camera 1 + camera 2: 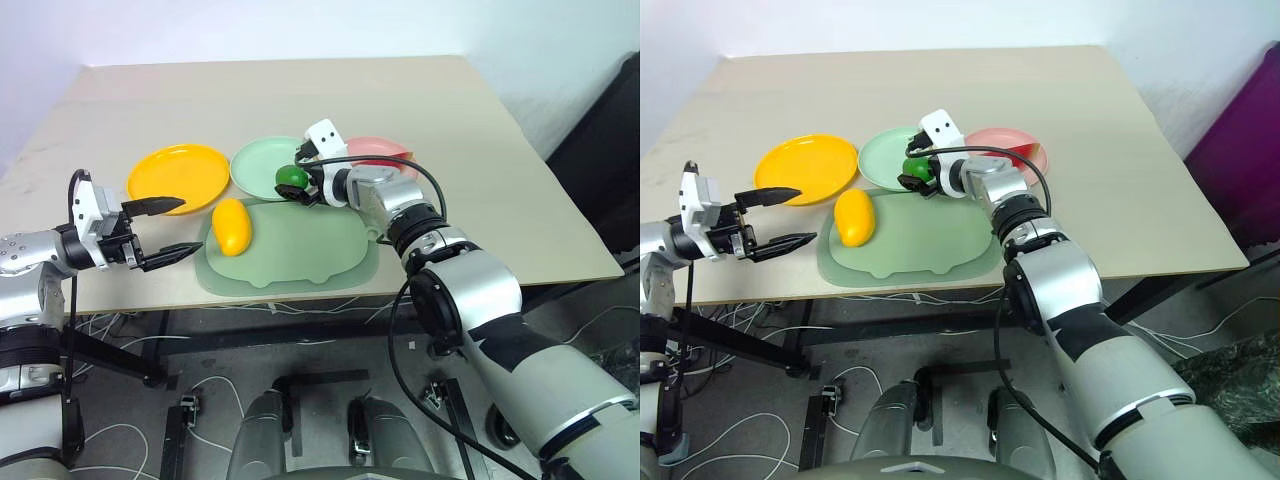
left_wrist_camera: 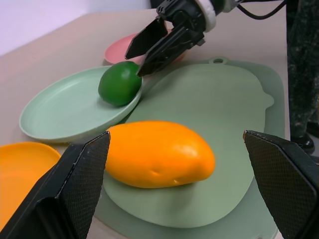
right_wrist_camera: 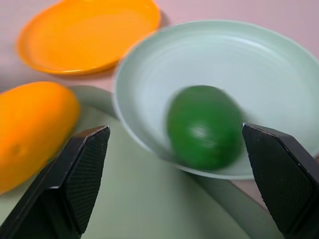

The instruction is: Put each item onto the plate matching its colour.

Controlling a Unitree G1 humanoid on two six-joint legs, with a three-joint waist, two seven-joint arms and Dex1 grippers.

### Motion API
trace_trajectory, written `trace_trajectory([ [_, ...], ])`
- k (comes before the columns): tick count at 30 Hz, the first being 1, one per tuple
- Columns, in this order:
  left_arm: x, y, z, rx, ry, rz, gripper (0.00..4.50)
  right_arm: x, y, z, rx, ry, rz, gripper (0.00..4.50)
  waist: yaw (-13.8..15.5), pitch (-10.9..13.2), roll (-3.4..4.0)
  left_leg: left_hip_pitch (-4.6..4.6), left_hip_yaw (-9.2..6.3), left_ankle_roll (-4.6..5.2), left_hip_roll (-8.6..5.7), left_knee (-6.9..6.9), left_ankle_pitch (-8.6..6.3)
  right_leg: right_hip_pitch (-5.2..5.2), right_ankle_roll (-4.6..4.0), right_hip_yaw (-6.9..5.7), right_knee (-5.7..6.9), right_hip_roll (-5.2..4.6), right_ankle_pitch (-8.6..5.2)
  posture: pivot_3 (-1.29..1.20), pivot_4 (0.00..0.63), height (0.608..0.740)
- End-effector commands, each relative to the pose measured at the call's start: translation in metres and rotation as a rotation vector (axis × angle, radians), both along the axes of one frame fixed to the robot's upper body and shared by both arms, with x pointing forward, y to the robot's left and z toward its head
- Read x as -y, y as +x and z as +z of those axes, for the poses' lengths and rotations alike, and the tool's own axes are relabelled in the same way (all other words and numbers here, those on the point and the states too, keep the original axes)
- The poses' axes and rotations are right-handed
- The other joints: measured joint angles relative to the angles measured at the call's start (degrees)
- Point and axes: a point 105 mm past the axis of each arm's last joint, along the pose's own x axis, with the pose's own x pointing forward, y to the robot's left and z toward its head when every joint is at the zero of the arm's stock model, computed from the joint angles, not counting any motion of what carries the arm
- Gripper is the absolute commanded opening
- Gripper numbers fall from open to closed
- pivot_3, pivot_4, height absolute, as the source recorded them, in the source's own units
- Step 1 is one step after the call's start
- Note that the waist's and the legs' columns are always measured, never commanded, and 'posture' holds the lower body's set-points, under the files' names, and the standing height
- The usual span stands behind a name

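Note:
The green lime (image 1: pixel 291 177) rests on the near rim of the mint green plate (image 1: pixel 255 160). My right gripper (image 1: pixel 298 176) is open, one finger on each side of the lime without gripping it. The yellow mango (image 1: pixel 231 226) lies on the pale green mat, just in front of my open left gripper (image 1: pixel 190 225), which hovers at the table's front left. The orange-yellow plate (image 1: pixel 178 172) has nothing on it. The pink plate (image 1: pixel 375 148) lies behind my right wrist, and a bit of the red watermelon wedge (image 1: pixel 1028 155) shows on it.
The pale green mat (image 1: pixel 300 245) with a handle tab lies near the table's front edge, below the plates. The beige table (image 1: pixel 300 90) reaches far back behind the plates. Cables trail on the floor under the table.

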Motion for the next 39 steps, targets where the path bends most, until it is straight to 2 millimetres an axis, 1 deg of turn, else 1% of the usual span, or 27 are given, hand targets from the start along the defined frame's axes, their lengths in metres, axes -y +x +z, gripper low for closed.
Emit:
trace_trajectory([
  [1,0.002,0.003,0.004,0.02,0.01,0.01,4.5,-0.001,-0.005,0.033,0.075,0.045,0.083,4.48,0.02,0.0,0.0,0.0,0.0,0.0,0.0,0.01,0.0,0.0,0.0,0.0,0.0,0.0,0.0,0.0,0.15,0.737],
  [4,0.006,0.007,-0.001,-0.019,0.006,0.03,4.5,0.009,-0.018,0.041,0.094,0.048,0.207,4.48,0.12,-0.01,-0.02,0.0,-0.01,0.0,0.01,0.03,0.0,0.0,0.0,0.0,0.0,0.0,0.0,0.0,0.15,0.737],
  [7,0.012,0.01,0.0,-0.052,-0.013,0.035,4.5,0.02,-0.032,0.046,0.115,0.042,0.288,4.48,0.22,-0.01,-0.02,-0.02,-0.02,0.05,0.02,0.1,-0.03,0.0,0.0,0.01,0.0,0.0,0.0,0.0,0.15,0.737],
  [10,0.016,0.015,0.004,-0.069,-0.027,0.079,4.5,0.031,-0.044,0.047,0.134,0.018,0.339,4.48,0.17,-0.01,-0.02,-0.04,-0.08,0.11,0.06,0.17,-0.07,0.01,0.01,0.05,0.01,0.0,0.01,0.0,0.15,0.737],
  [12,0.016,0.019,0.002,-0.059,0.031,0.136,4.5,0.043,-0.056,0.047,0.159,-0.007,0.391,4.48,0.11,-0.01,-0.02,-0.04,-0.08,0.13,0.07,0.2,-0.09,0.0,0.01,0.09,0.02,0.01,0.01,0.0,0.15,0.737],
  [14,0.021,0.016,0.009,-0.061,0.005,0.135,4.5,0.056,-0.063,0.044,0.165,-0.04,0.412,4.48,0.21,-0.01,-0.02,-0.04,-0.06,0.17,0.08,0.22,-0.11,-0.01,0.01,0.12,0.01,0.01,0.01,0.0,0.15,0.737],
  [16,0.025,0.013,0.017,-0.072,-0.037,0.141,4.5,0.065,-0.064,0.041,0.153,-0.055,0.407,4.48,0.18,-0.01,-0.02,-0.03,-0.04,0.19,0.09,0.23,-0.13,-0.07,0.01,0.15,-0.02,0.0,0.01,0.0,0.15,0.737],
  [19,0.031,0.01,0.022,-0.085,-0.07,0.166,4.5,0.073,-0.067,0.04,0.143,-0.061,0.408,4.48,0.05,-0.01,-0.02,-0.04,0.0,0.2,0.1,0.23,-0.15,-0.26,0.0,0.24,-0.03,0.0,0.03,0.0,0.15,0.737],
  [23,0.046,0.005,0.038,-0.109,-0.15,0.232,4.5,0.086,-0.077,0.041,0.159,-0.084,0.46,4.48,0.11,-0.01,-0.02,-0.04,0.11,0.22,0.16,0.22,-0.16,-0.21,-0.02,0.29,-0.03,0.0,0.04,0.0,0.15,0.737],
  [25,0.047,0.006,0.045,-0.113,-0.166,0.302,4.5,0.091,-0.079,0.04,0.16,-0.1,0.478,4.48,0.26,0.0,-0.03,-0.05,0.14,0.23,0.16,0.24,-0.16,-0.17,-0.01,0.32,-0.03,0.01,0.04,0.0,0.15,0.737],
  [28,0.048,0.011,0.05,-0.084,-0.121,0.421,4.5,0.096,-0.08,0.04,0.157,-0.107,0.484,4.48,0.27,0.0,-0.03,-0.04,0.13,0.23,0.16,0.31,-0.17,-0.19,0.03,0.31,-0.03,0.03,0.07,0.0,0.15,0.737],
  [30,0.046,0.015,0.049,-0.085,-0.096,0.501,4.5,0.097,-0.078,0.039,0.155,-0.11,0.475,4.48,0.28,0.0,-0.04,-0.02,0.13,0.24,0.16,0.34,-0.17,-0.24,0.07,0.31,-0.05,0.03,0.09,0.0,0.15,0.737],
  [34,0.051,0.023,0.05,-0.161,-0.181,0.629,4.5,0.098,-0.076,0.037,0.15,-0.112,0.466,4.48,0.55,0.0,-0.04,-0.02,0.13,0.25,0.16,0.37,-0.18,-0.25,0.1,0.32,-0.09,0.03,0.16,0.0,0.15,0.737],
  [36,0.053,0.027,0.051,-0.18,-0.192,0.686,4.5,0.097,-0.076,0.036,0.149,-0.113,0.465,4.48,0.56,0.0,-0.07,-0.03,0.13,0.27,0.16,0.38,-0.19,-0.21,0.16,0.32,-0.15,0.03,0.22,0.0,0.15,0.737],
  [38,0.058,0.033,0.047,-0.205,-0.187,0.784,4.5,0.096,-0.077,0.036,0.149,-0.112,0.467,4.48,0.57,0.0,-0.09,-0.05,0.16,0.3,0.15,0.41,-0.21,-0.03,0.22,0.34,-0.17,0.04,0.25,0.0,0.15,0.737],
  [39,0.064,0.035,0.044,-0.21,-0.163,0.812,4.5,0.095,-0.077,0.036,0.148,-0.11,0.468,4.48,0.6,0.01,-0.11,-0.04,0.17,0.32,0.13,0.42,-0.22,0.05,0.23,0.34,-0.18,0.04,0.26,0.0,0.15,0.737],
])
